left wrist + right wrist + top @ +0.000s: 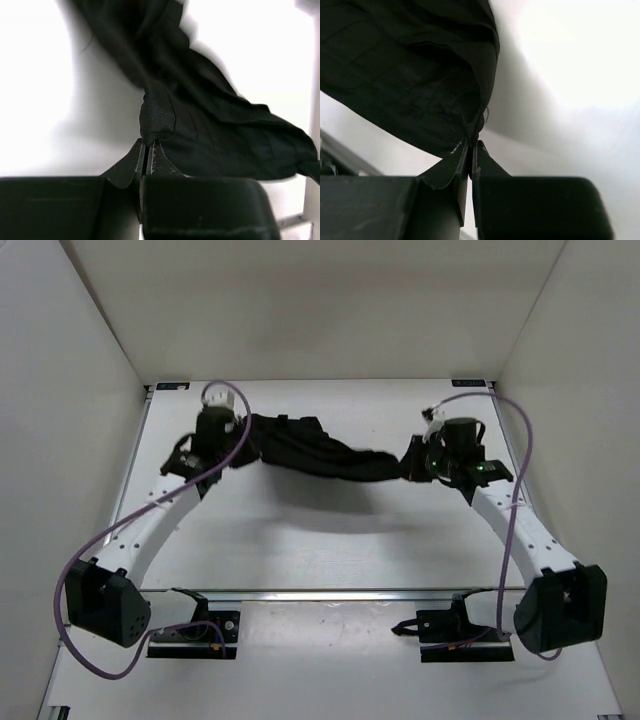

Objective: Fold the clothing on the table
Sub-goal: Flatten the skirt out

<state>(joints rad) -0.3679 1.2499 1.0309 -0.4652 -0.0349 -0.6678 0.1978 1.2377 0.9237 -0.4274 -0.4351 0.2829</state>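
While both ends are pinched and nothing is laid over yet, I'd call this early: no fold made. The left tool (pixel 148 145) is pressed together on a bunched edge of the clothing (pixel 310 452); the right tool (pixel 472 145) is likewise clamped on the opposite end. The clothing is strung between them as a sagging crumpled band over the far half of the table (pixel 330 550), the middle apparently lifted, with a shadow under it. Left to do, as I judge it: spread flat, bring one side over, release. No containers in view.
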